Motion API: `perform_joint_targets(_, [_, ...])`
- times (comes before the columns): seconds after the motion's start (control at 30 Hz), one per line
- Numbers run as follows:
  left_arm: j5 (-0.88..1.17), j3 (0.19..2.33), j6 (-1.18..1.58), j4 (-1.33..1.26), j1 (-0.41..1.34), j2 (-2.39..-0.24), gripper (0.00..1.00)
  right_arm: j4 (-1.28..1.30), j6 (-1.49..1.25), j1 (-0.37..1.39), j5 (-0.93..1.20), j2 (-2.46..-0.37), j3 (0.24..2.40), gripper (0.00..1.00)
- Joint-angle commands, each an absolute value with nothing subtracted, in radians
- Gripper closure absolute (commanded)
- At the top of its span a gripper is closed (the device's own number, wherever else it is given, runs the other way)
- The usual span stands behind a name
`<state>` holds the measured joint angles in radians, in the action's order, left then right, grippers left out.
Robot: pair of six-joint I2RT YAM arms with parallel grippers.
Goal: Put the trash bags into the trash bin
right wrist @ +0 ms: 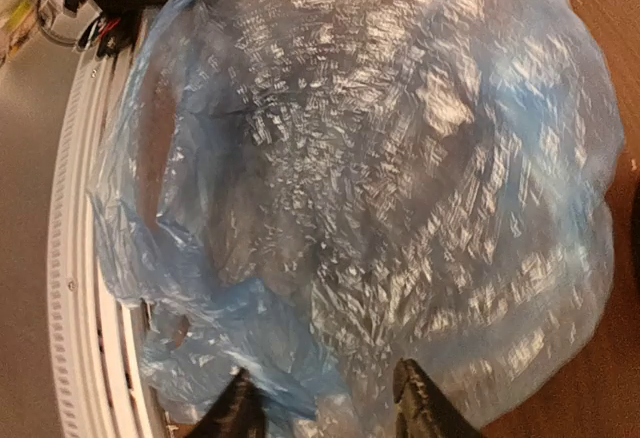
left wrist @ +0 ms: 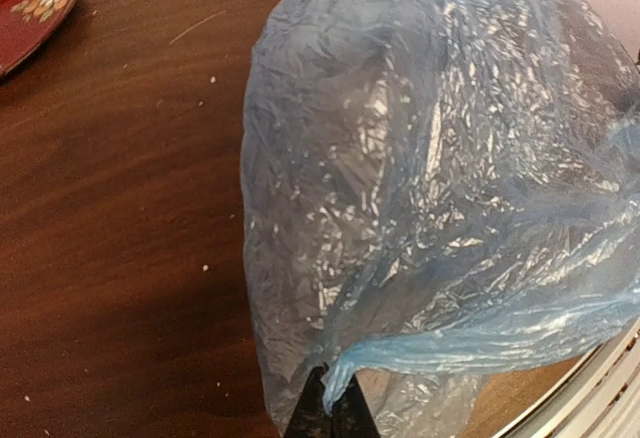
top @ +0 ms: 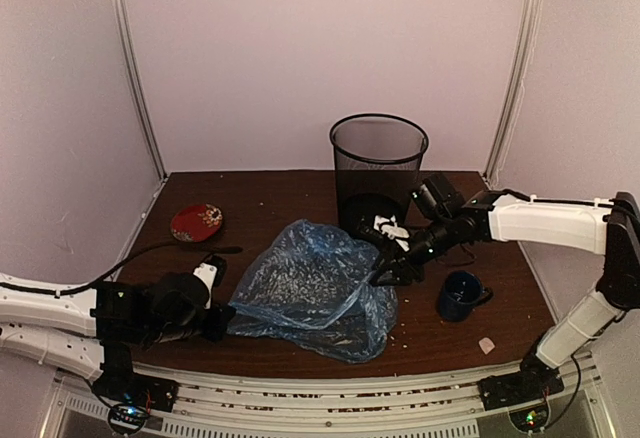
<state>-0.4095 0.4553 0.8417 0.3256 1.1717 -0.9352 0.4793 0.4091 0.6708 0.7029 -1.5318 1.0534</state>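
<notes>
Where the dark brown wooden worktop (top: 270, 198) runs to its near edge, you will find the thin, translucent light-blue plastic film bag (top: 315, 288). It lies billowed and heavily wrinkled, and all of it is outside the round black wire-mesh bin (top: 378, 163). The bin stands upright at the back of the worktop, just behind the bag's far right corner. I cannot tell whether the two touch. The bag's near side reaches the white slotted rail (top: 300, 390) along the front.

Left arm: your left fingers (left wrist: 315, 413) are pressed together on a twisted fold at the bag's near-left edge. The left wrist view shows the film pinched between the tips, with the rest of the bag spreading away from them.

Right arm: your right fingers (right wrist: 240, 413) stand apart. Film bulges in the gap and beyond it and is not clamped. In the top view they sit at the bag's right edge, near the foot of the bin.

Other items noted:
- A round red dish with a floral pattern (top: 197, 222) lies at the left of the worktop, apart from the bag.
- A dark blue mug (top: 460, 295) stands upright to the right of the bag, below the right arm.
- A small pale scrap (top: 487, 345) lies near the front right.
- Pale crumbs are scattered across the wood.
</notes>
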Motion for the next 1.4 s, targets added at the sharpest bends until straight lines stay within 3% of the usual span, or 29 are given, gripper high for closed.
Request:
perform_joint_targets(0.0, [-0.500,0.393,1.018,0.167,1.205,-0.890,1.00,0.497,0.442,0.643,0.684,-1.384,0.972,0.41])
perform_joint_targets(0.1, [-0.559,0.384,1.068,0.155,1.249,-0.899,1.00,0.512,0.470,0.643,0.655,-1.249,0.899,0.27])
perform_joint_targets(0.2, [-0.596,0.396,1.085,0.169,1.276,-0.923,1.00,0.559,0.521,0.648,0.655,-1.169,0.853,0.27])
perform_joint_targets(0.33, [-0.700,0.415,1.197,0.247,1.321,-0.935,1.00,0.620,0.583,0.697,0.662,-1.142,0.773,0.34])
perform_joint_targets(0.43, [-0.726,0.420,1.242,0.248,1.345,-0.951,1.00,0.568,0.581,0.745,0.652,-1.163,0.728,0.31])
perform_joint_targets(0.73, [-0.791,0.540,1.374,0.499,1.402,-1.016,1.00,0.486,0.636,0.766,0.615,-1.512,0.954,0.38])
perform_joint_targets(1.0, [-0.797,0.557,1.351,0.610,1.425,-0.962,1.00,0.497,0.532,0.764,0.662,-1.868,1.362,0.51])
perform_joint_targets(1.1, [-0.794,0.568,1.284,0.605,1.425,-0.950,1.00,0.499,0.511,0.755,0.632,-1.840,1.361,0.51])
perform_joint_targets(1.37, [-0.736,0.570,1.100,0.470,1.425,-0.973,1.00,0.445,0.445,0.738,0.556,-1.569,1.113,0.47])
